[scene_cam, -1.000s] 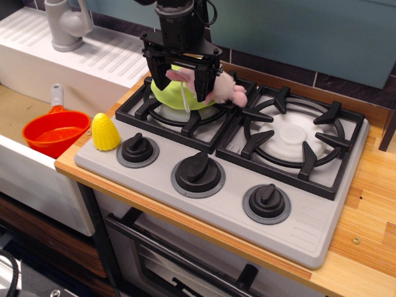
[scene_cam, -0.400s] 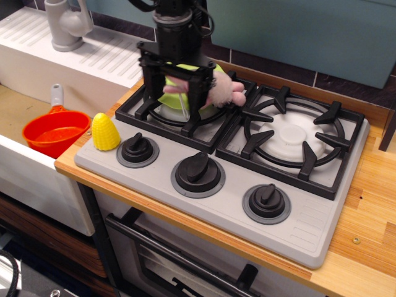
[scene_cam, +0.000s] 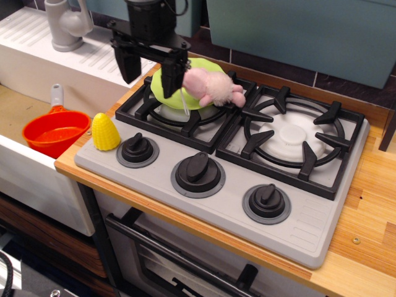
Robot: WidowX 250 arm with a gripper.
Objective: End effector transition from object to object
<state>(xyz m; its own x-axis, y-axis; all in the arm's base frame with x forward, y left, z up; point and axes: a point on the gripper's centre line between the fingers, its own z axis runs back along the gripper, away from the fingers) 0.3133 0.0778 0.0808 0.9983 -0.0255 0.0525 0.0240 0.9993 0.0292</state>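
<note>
Gripper [scene_cam: 151, 73] hangs over the stove's [scene_cam: 309, 232] far-left corner, jaws wide and empty, pink toy [scene_cam: 213, 88] released; next object not yet reached.

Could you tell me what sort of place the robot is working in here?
It looks like a toy or mock kitchen: a two-burner stove with three knobs, a sink with a faucet at the left, and an oven door below.

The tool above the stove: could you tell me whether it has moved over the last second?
Yes. The tool has shifted left, off the pink plush toy toward the left edge of the left burner grate.
</note>
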